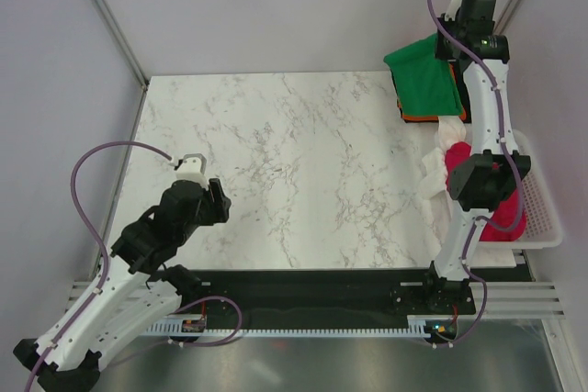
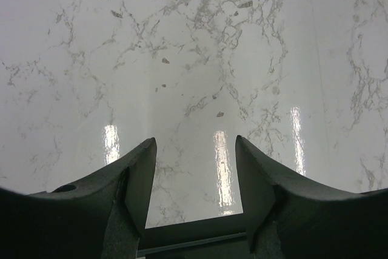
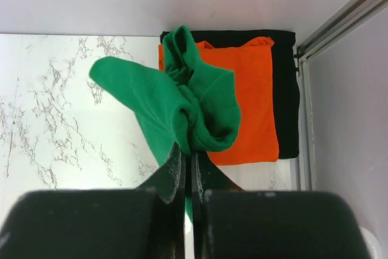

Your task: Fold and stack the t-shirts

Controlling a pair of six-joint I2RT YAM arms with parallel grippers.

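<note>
Marble desk (image 1: pixel 276 181), pale walls (image 1: pixel 276 6): hung left pincer (image 2: pixel 194 141) released, clenched right pincer (image 3: pixel 189 156) on green t-shirt (image 3: pixel 163 101) above orange t-shirt (image 3: pixel 254 101).

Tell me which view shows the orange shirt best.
Right wrist: the orange shirt lies folded on the black shirt, partly hidden by the green shirt in the right gripper. Top external shows only an orange sliver under the green. Left wrist: only table.

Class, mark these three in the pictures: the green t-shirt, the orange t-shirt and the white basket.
green t-shirt (image 3: pixel 154 98), right wrist view, on the broad flap left of the bunch.
orange t-shirt (image 3: pixel 257 107), right wrist view, on the flat folded face.
white basket (image 1: pixel 544 208), top external view, on its slotted right wall.
</note>
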